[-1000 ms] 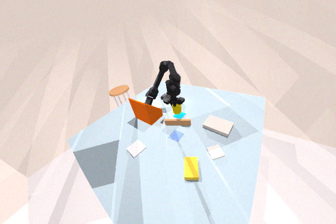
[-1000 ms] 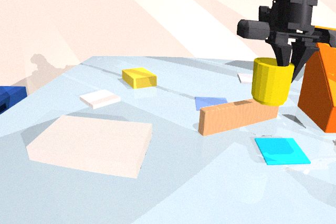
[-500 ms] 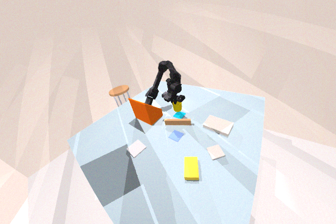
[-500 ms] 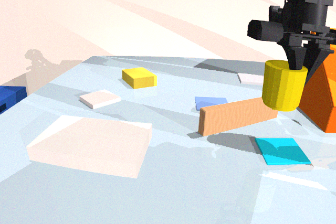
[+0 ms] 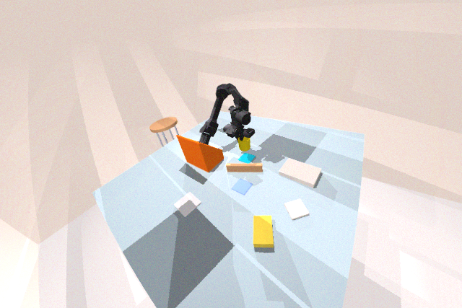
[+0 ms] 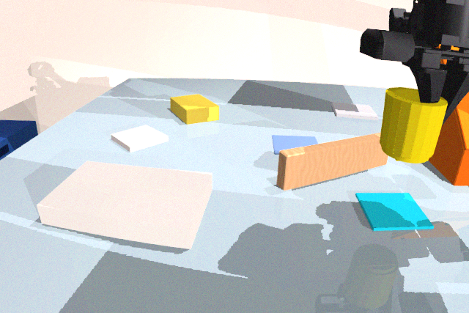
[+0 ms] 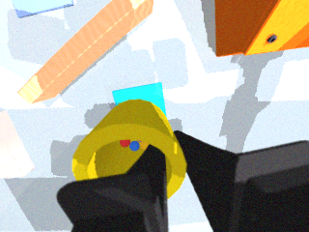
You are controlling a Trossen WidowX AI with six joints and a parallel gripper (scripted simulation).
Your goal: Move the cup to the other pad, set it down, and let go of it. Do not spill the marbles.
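Note:
My gripper (image 5: 243, 138) (image 6: 439, 102) (image 7: 167, 136) is shut on the wall of the yellow cup (image 5: 244, 145) (image 6: 409, 131) (image 7: 137, 113), one finger inside it. The cup hangs roughly upright in the air, on the cyan pad's side of the wooden bar. In the wrist view a red marble (image 7: 125, 143) and a blue marble (image 7: 134, 146) lie inside the cup; a finger hides part of the inside. The cyan pad (image 5: 246, 158) (image 6: 393, 216) (image 7: 137, 93) lies below, partly covered by the cup in the wrist view. The blue pad (image 5: 242, 186) (image 6: 292, 144) (image 7: 43, 7) lies beyond the bar.
The wooden bar (image 5: 244, 168) (image 6: 333, 163) (image 7: 84, 53) stands between the pads. An orange angled block (image 5: 197, 154) (image 6: 454, 154) (image 7: 238, 24) stands beside it. A pale block (image 5: 299, 172) (image 6: 128, 203) (image 7: 12, 145), a yellow block (image 5: 263, 231) (image 6: 193, 102) and two whitish tiles (image 5: 296, 208) (image 5: 188, 204) lie around.

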